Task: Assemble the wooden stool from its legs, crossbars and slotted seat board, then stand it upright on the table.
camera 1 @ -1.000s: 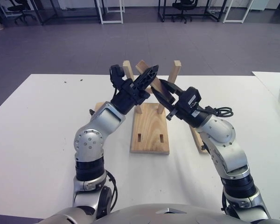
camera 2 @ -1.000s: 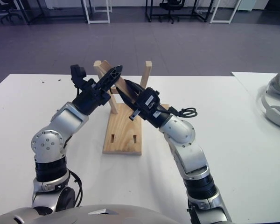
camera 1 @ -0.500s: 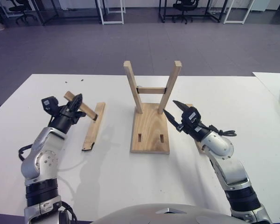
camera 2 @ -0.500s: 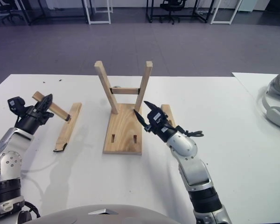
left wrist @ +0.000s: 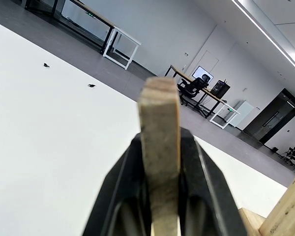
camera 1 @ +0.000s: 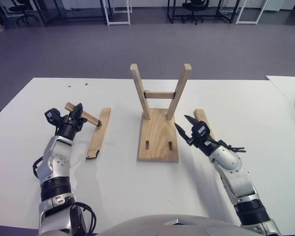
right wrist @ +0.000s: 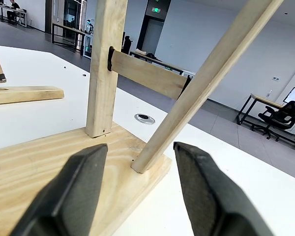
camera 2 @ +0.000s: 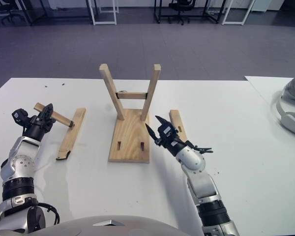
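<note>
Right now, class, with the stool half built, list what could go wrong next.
The crossbar in the left gripper seems to touch the loose leg beside it; lifting it could drag that leg. The open right gripper hangs close to the seat board and its two standing legs; a sideways swing might knock them askew.

White headset (camera 2: 291, 106) on neighbouring table (camera 2: 266, 92).
</note>
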Controlling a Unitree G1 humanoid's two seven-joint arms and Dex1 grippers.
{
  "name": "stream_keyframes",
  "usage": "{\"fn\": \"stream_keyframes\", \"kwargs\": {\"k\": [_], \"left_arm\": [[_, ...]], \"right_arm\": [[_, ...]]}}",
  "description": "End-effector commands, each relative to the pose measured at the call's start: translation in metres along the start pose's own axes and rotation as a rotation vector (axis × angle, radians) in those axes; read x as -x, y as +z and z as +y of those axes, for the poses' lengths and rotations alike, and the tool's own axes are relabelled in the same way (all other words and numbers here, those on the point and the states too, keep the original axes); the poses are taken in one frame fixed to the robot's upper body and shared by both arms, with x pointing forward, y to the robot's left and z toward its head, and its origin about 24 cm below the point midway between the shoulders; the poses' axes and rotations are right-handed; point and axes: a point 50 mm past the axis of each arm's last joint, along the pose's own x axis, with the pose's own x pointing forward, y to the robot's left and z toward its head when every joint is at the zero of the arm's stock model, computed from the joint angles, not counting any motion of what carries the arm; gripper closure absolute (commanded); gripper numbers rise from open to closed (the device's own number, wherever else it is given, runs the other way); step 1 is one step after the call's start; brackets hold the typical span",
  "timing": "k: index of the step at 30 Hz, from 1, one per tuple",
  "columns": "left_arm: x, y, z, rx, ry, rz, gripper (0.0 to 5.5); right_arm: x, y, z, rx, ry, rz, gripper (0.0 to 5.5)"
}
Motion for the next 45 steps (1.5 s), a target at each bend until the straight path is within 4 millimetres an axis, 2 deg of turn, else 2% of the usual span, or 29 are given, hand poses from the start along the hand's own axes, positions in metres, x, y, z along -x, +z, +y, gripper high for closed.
{"fn": "stream_keyframes", "kwargs": {"k": [1,4,8,12,15,20,24,26,27,31,32,35,37,42,45], "left_arm": [[0.003,-0.007,0.007,-0.044,0.049,0.037,5.09],[0.007,-0.018,0.019,-0.082,0.102,0.102,5.09],[0.014,-0.031,0.026,-0.141,0.135,0.206,5.09],[0.028,-0.042,0.038,-0.344,0.154,0.421,5.09],[0.042,-0.06,0.048,-0.49,0.157,0.582,5.09],[0.059,-0.087,0.057,-0.494,0.177,0.68,5.09],[0.064,-0.097,0.057,-0.486,0.173,0.667,5.09],[0.058,-0.092,0.053,-0.505,0.15,0.622,5.09],[0.052,-0.083,0.051,-0.523,0.145,0.569,5.09],[0.021,-0.032,0.029,-0.597,0.057,0.343,5.09],[0.017,-0.024,0.024,-0.612,0.031,0.315,4.73],[0.01,-0.007,0.013,-0.677,-0.031,0.293,4.2],[0.012,-0.005,0.011,-0.691,-0.051,0.326,3.96],[0.034,-0.001,0.017,-0.673,-0.038,0.46,3.18],[0.043,0.01,0.025,-0.701,-0.004,0.522,2.65]], "right_arm": [[-0.001,-0.003,0.001,0.004,0.001,0.007,2.98],[-0.002,-0.003,0.001,-0.002,0.0,0.006,2.98],[-0.004,-0.003,0.002,0.002,0.002,0.003,2.98],[-0.006,0.001,0.001,0.017,-0.006,-0.012,2.98],[-0.009,0.005,0.0,0.035,-0.008,-0.026,2.98],[-0.012,0.007,0.0,0.052,-0.003,-0.035,2.98],[-0.013,0.008,0.001,0.051,0.002,-0.036,2.98],[-0.015,0.01,0.001,0.057,0.005,-0.042,2.98],[-0.016,0.011,0.0,0.059,0.005,-0.047,2.98],[-0.018,0.012,0.0,0.059,-0.003,-0.057,2.98],[-0.019,0.012,0.001,0.058,-0.004,-0.057,2.98],[-0.019,0.012,0.001,0.057,-0.013,-0.059,2.98],[-0.02,0.011,0.001,0.057,-0.02,-0.059,2.98],[-0.021,0.01,0.001,0.058,-0.026,-0.063,2.98],[-0.02,0.007,0.003,0.057,-0.025,-0.055,2.98]]}}
